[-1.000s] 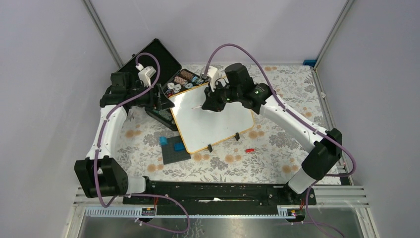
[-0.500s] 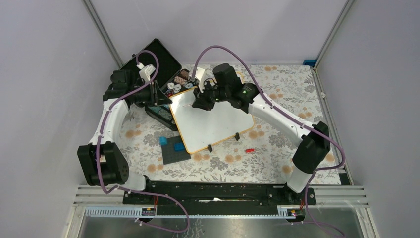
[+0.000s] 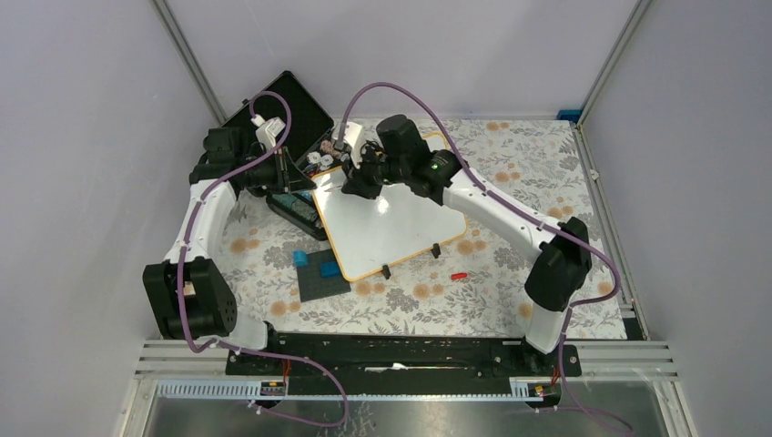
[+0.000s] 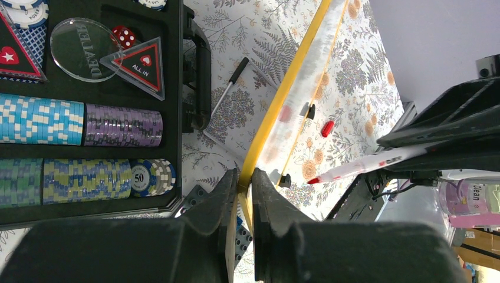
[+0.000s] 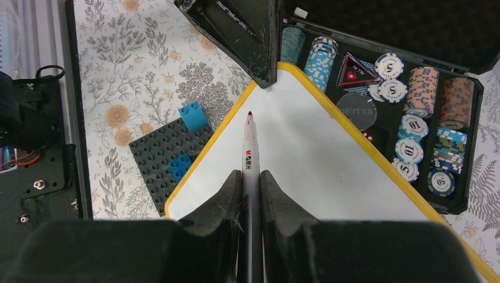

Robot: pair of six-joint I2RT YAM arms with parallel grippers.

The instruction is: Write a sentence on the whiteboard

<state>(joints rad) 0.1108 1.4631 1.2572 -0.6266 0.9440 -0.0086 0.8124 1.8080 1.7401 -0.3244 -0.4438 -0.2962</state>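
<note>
Right wrist: R gripper [image 5: 250, 177] pinches marker [image 5: 249, 144] over whiteboard [image 5: 312, 165]

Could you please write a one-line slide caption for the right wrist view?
Right pincer grips a red marker over the whiteboard, beside an open case of poker chips.

Whiteboard [image 3: 391, 218]: rectangular, white face, thin yellow-tan frame, rounded corners, two small black feet [image 3: 435, 249] on its near edge. Stands skewed, at a slant, its far-left side overlapping the open black case [image 3: 296, 109]. Face shows plain white from above.
</note>
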